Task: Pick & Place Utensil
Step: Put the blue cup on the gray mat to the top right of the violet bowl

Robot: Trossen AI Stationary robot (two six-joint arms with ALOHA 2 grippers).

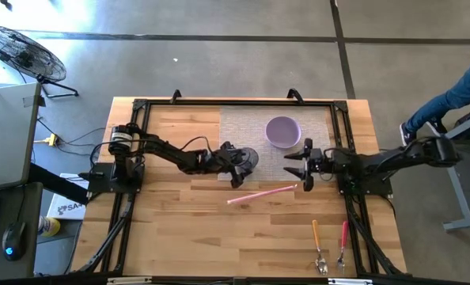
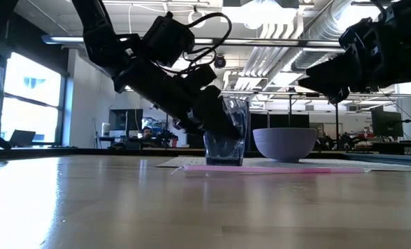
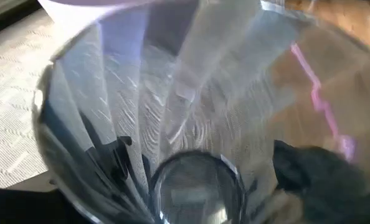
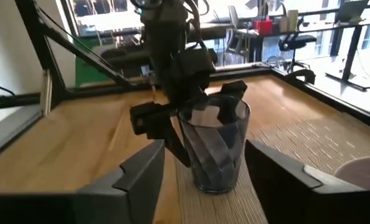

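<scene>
A clear ribbed glass (image 1: pixel 248 157) (image 2: pixel 227 131) (image 4: pixel 216 149) stands upright on the grey woven mat (image 1: pixel 243 127). My left gripper (image 1: pixel 236 165) (image 4: pixel 191 106) is open around the glass. In the left wrist view the glass (image 3: pixel 191 93) fills the picture. A long pink utensil (image 1: pixel 260 194) (image 2: pixel 275 169) lies flat on the wood, on the near side of the mat. My right gripper (image 1: pixel 302 164) (image 4: pixel 203 158) hovers open to the right of the glass, pointing at it and touching nothing. My left gripper reaches around the glass's side wall (image 4: pixel 188 124) from outside with its two fingers (image 3: pixel 309 174) open, one on each side. The fingers come slanting down from the table's left. The glass stays upright with its base (image 2: pixel 224 160) on the mat.
A lilac bowl (image 1: pixel 282 131) (image 2: pixel 284 144) sits on the mat, beyond and to the right of the glass. Two more utensils, one orange-handled (image 1: pixel 317 241) and one red-handled (image 1: pixel 343 239), lie near the table's near right corner. Bare wood spreads across the near left part (image 1: pixel 172 229).
</scene>
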